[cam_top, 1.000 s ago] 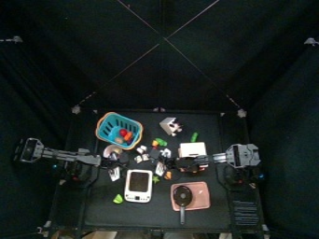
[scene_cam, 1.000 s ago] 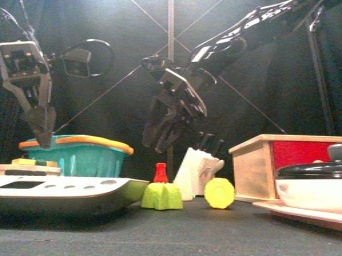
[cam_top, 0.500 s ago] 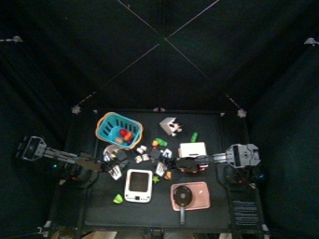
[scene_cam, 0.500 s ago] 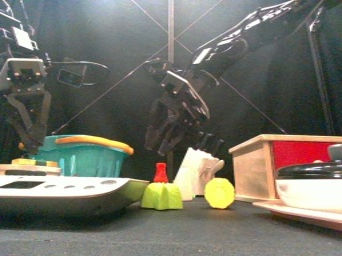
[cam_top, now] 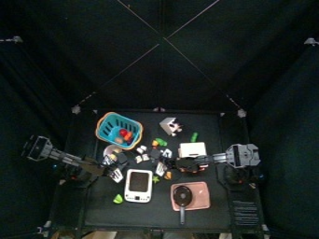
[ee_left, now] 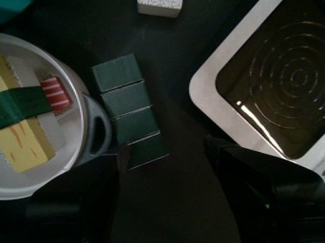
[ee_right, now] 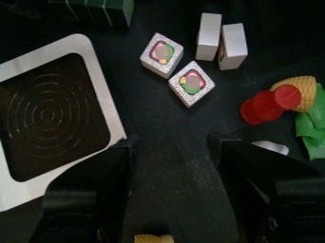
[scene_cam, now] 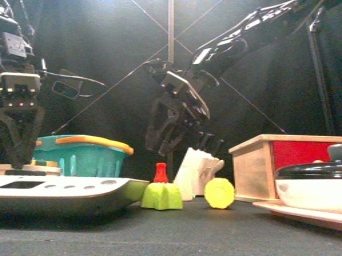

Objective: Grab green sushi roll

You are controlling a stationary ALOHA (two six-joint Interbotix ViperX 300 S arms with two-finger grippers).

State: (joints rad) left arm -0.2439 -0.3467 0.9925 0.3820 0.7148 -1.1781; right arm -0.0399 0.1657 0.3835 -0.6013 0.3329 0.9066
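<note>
Hovering over the table's middle, the right gripper (ee_right: 172, 180) has its jaws spread. Below lie 2 sushi rolls (ee_right: 160, 52) (ee_right: 192, 84) — white-rimmed squares, cut faces up — at 12 o'clock of the jaws, beside 2 white blocks (ee_right: 210, 28) (ee_right: 234, 45). Left gripper (ee_left: 165, 195) — jaws spread, over 4 green tiles (ee_left: 131, 109).

We see mostly smooth plastic: the teal basket (scene_cam: 78, 155) looks ribbed, the yellow slice (scene_cam: 219, 193) slightly glossy. The box (scene_cam: 275, 164) looks like pale wood, the cooktop shiny dark plastic with rings, the surface (ee_right: 165, 133) matt black.
</note>
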